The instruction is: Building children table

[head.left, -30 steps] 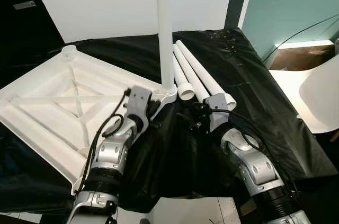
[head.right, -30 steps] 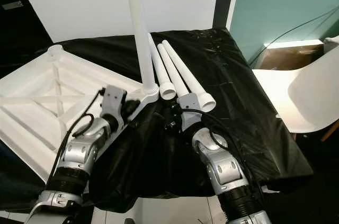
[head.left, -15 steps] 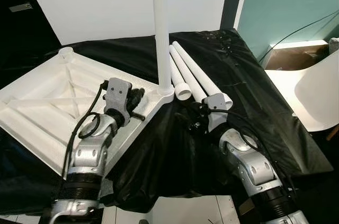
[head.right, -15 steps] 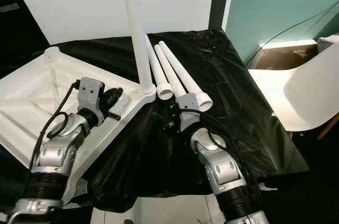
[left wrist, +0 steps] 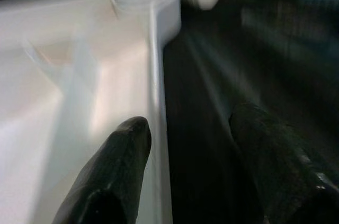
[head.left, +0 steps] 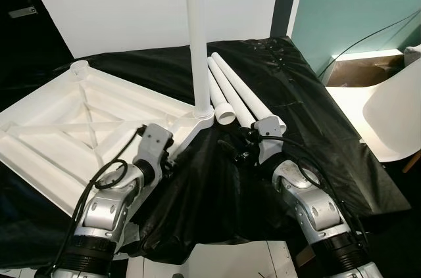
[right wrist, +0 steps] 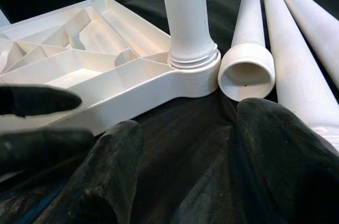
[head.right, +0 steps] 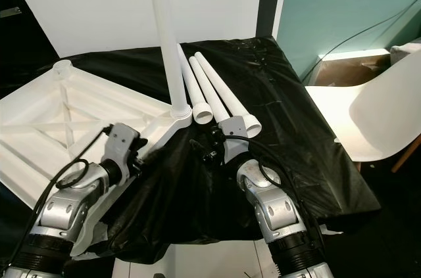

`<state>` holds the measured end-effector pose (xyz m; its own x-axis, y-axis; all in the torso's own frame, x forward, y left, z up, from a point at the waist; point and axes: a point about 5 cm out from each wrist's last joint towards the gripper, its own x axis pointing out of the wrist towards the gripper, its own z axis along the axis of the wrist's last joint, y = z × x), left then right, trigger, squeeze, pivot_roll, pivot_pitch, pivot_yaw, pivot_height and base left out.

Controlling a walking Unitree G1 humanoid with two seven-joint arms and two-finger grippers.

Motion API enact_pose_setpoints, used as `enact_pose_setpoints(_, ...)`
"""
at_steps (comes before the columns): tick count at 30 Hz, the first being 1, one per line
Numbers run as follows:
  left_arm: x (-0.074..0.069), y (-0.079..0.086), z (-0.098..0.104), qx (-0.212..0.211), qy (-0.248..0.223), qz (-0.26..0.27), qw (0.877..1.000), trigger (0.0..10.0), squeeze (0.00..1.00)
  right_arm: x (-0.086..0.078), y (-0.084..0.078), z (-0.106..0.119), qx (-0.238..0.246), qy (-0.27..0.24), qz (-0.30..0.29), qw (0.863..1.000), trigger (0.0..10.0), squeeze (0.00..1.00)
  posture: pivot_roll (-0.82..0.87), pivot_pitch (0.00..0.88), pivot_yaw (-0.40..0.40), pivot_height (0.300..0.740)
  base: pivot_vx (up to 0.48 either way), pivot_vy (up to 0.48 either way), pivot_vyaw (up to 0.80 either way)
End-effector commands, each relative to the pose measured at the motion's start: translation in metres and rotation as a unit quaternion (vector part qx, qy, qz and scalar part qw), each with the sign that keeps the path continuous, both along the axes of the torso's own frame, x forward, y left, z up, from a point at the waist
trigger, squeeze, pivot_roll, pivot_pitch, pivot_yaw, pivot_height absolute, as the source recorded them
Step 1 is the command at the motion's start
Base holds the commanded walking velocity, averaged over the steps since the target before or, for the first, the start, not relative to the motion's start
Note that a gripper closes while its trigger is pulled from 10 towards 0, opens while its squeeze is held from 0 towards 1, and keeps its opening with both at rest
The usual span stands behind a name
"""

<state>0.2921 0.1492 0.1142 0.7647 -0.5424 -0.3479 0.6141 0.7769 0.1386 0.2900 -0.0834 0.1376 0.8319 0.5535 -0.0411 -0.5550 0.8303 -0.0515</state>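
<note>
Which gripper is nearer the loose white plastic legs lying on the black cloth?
Right. The right gripper sits just short of the loose white plastic legs' threaded ends; the left gripper is at the upturned white tabletop's edge.

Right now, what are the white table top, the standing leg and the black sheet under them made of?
Table top: likely molded plastic, matte, with cast ribs. Standing leg: probably the same plastic, smooth, threaded at its base. Black sheet: looks like thin plastic film, glossy and wrinkled.
</note>
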Motion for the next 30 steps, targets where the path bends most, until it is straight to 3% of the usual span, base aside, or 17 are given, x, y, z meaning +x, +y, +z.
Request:
enact_pose_setpoints(1,-0.005,0.001,-0.012,0.021,0.046,-0.039,0.998,10.0,0.0,0.001,-0.002,-0.001,0.001,0.001,-0.005,1.0,10.0,0.0,-0.02,0.0,0.053,0.74,0.0,0.0,0.0)
enact_pose_setpoints(6,-0.006,-0.008,-0.033,0.018,0.119,-0.021,0.993,10.0,0.0,0.001,-0.002,-0.001,-0.001,-0.001,-0.007,1.0,10.0,0.0,-0.03,0.0,0.053,0.74,0.0,0.0,0.0)
enact_pose_setpoints(10,-0.004,-0.013,-0.043,0.022,0.142,-0.01,0.99,10.0,0.0,0.001,-0.002,-0.001,-0.001,-0.002,-0.008,1.0,10.0,0.0,-0.04,0.0,0.054,0.74,0.0,0.0,0.0)
enact_pose_setpoints(11,-0.001,-0.015,-0.045,0.014,0.147,0.006,0.989,4.5,0.0,0.001,-0.003,0.0,-0.001,-0.003,-0.008,1.0,10.0,0.0,-0.04,0.0,0.055,0.74,0.0,0.0,0.0)
enact_pose_setpoints(12,0.001,-0.018,-0.046,0.007,0.15,0.016,0.988,4.5,0.0,0.001,-0.003,0.0,-0.001,-0.003,-0.009,1.0,10.0,0.0,-0.04,0.0,0.056,0.74,0.0,0.0,0.0)
enact_pose_setpoints(13,0.005,-0.019,-0.047,0.001,0.151,0.037,0.988,0.0,0.0,0.0,-0.003,0.0,-0.001,-0.003,-0.01,1.0,10.0,0.0,-0.04,0.0,0.055,0.74,0.0,0.0,0.0)
enact_pose_setpoints(14,0.011,-0.019,-0.047,-0.008,0.152,0.068,0.986,0.0,0.0,0.0,-0.005,-0.001,-0.002,-0.003,-0.013,1.0,10.0,0.0,-0.04,0.0,0.055,0.74,0.0,0.0,0.0)
enact_pose_setpoints(17,0.013,-0.019,-0.047,-0.012,0.153,0.079,0.985,0.0,0.0,0.0,-0.005,-0.001,-0.002,-0.003,-0.014,1.0,10.0,0.0,-0.04,0.0,0.055,0.74,0.0,0.0,0.0)
enact_pose_setpoints(19,0.02,-0.016,-0.047,-0.022,0.153,0.123,0.98,0.0,0.0,0.0,-0.006,0.0,-0.001,-0.003,-0.016,1.0,10.0,0.0,-0.05,0.0,0.056,0.74,0.0,0.0,0.0)
enact_pose_setpoints(21,0.02,-0.016,-0.047,-0.022,0.153,0.123,0.98,0.0,0.0,0.0,-0.006,0.0,-0.001,-0.003,-0.016,1.0,10.0,0.0,-0.05,0.0,0.056,0.74,0.0,0.0,0.0)
enact_pose_setpoints(24,0.031,-0.004,-0.046,-0.017,0.144,0.196,0.97,0.0,0.0,0.001,-0.006,0.0,-0.001,-0.005,-0.017,1.0,10.0,0.0,-0.05,0.0,0.055,0.74,0.0,0.0,0.0)
enact_pose_setpoints(30,0.038,0.004,-0.045,-0.027,0.131,0.262,0.956,0.0,0.0,0.001,-0.006,0.0,-0.002,-0.005,-0.015,1.0,10.0,0.0,-0.05,0.0,0.055,0.74,0.0,0.0,0.0)
